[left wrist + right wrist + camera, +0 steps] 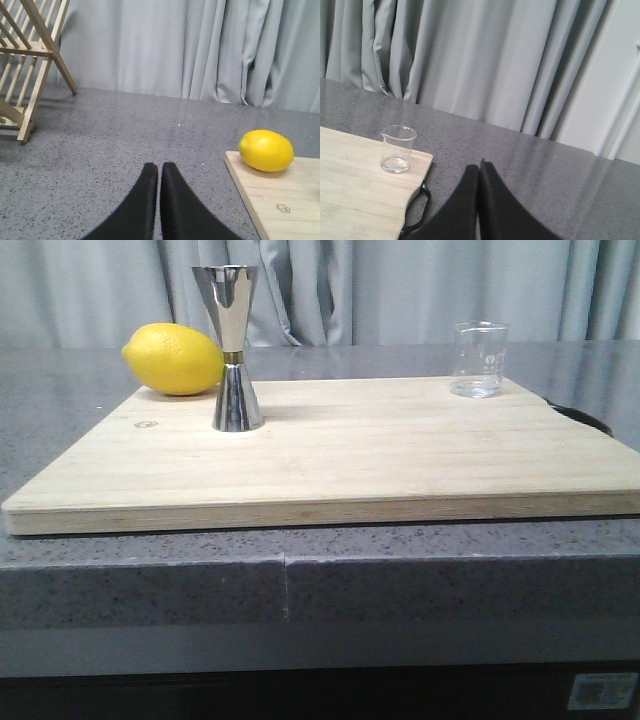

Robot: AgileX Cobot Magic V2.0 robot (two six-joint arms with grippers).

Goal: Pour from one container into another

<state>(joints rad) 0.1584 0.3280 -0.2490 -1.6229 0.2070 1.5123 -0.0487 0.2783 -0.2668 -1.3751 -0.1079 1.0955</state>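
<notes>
On pale wooden board [400, 455], hourglass steel jigger [233, 350], clear cylindrical beaker [478, 359], both pincers closed, empty.

No words or numbers can be read. The beaker [479, 359] at two o'clock on the cutting board [400, 455] bears white printed marks, too faint to make out. The board carries a small hexagon emblem [283, 208], and a blurred sticker [603, 691] sits under the tabletop [150, 580] at five o'clock.

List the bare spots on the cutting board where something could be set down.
The cutting board is bare across its middle and front, between the jigger and the beaker. Its far left corner is crowded: the lemon sits close behind the jigger. The beaker takes the far right corner.
</notes>
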